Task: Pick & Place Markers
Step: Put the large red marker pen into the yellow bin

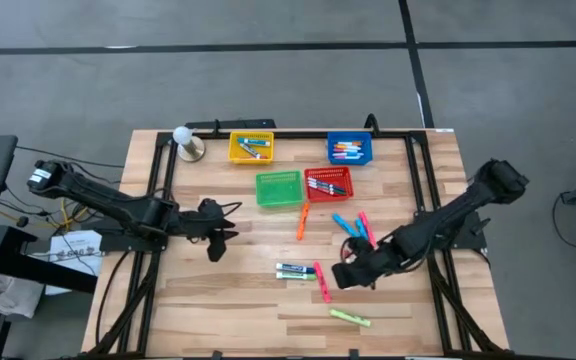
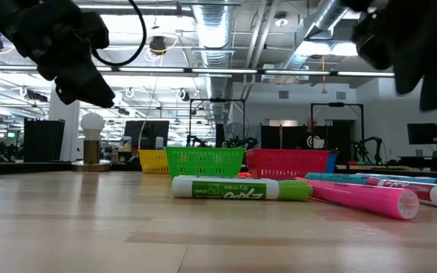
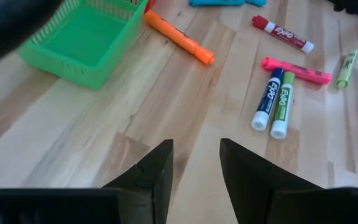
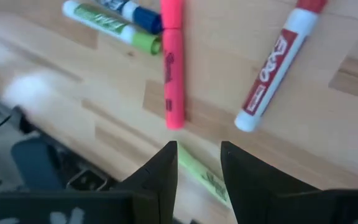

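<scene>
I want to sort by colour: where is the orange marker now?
In the high view the orange marker lies mid-table, just below the green basket and red basket, between both arms.

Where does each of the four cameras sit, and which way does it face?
High: overhead, straight down on the table; both arms show.
Low: table height, level across markers and baskets into the room; dark arm parts at top.
Left wrist: behind the left gripper, open, over bare wood by the green basket.
Right wrist: behind the right gripper, open, above markers.
Shared: the pink marker appears in both wrist views.
</scene>
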